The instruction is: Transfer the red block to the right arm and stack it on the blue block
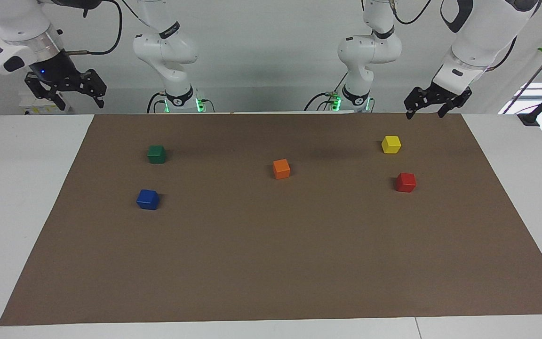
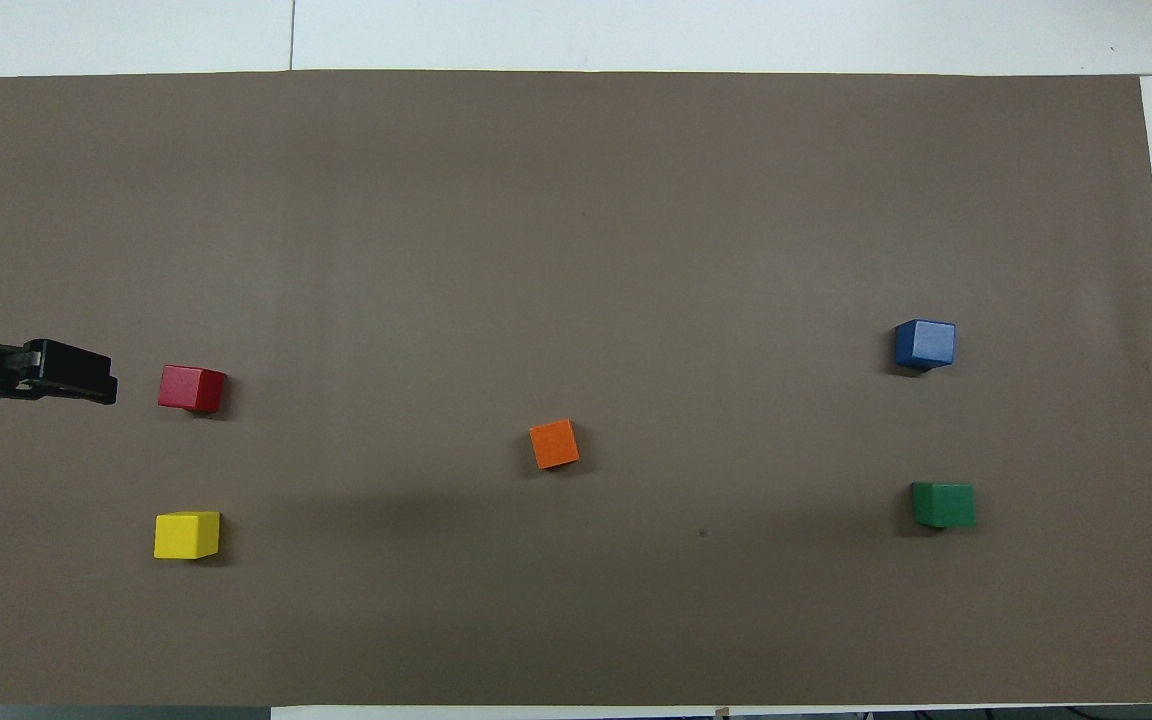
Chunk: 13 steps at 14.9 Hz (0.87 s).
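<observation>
Both grippers hang raised with jaws apart, holding nothing; the left gripper (image 1: 424, 112) is over the mat's left end, the red block (image 1: 406, 182) lying below it on the mat, well apart; the right gripper (image 1: 67, 97) waits off the mat, the blue block (image 1: 147, 199) well apart from it.

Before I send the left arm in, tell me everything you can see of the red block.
The red block is a small glossy red cube, apparently painted wood, the same size as the other cubes. It sits flat and square on the brown mat at the left arm's end, farther from the robots than the yellow block. Nothing touches it; the left pincer hangs open in the air, apart from it.
</observation>
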### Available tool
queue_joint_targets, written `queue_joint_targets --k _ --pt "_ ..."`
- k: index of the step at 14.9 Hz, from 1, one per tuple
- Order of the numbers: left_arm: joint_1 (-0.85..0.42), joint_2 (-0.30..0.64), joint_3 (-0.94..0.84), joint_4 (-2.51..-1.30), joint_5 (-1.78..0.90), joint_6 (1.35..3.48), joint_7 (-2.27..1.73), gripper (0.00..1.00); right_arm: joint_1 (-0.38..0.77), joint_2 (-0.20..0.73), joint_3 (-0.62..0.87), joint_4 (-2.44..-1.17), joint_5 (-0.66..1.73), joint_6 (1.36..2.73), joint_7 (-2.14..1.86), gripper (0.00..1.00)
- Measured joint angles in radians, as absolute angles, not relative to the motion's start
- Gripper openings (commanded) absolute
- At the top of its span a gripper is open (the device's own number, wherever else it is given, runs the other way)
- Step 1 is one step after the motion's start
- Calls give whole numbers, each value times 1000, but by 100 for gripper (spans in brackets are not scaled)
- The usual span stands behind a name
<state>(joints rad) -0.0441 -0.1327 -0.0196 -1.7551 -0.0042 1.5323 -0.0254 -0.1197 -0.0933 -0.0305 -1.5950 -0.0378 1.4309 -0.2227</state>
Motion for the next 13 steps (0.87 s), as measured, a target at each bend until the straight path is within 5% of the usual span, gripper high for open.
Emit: queue_joint_targets --k 13 --pt "21 -118 -11 -2034 -4 1899 63 100 -209 -123 -42 -1731 301 1496 -391 100"
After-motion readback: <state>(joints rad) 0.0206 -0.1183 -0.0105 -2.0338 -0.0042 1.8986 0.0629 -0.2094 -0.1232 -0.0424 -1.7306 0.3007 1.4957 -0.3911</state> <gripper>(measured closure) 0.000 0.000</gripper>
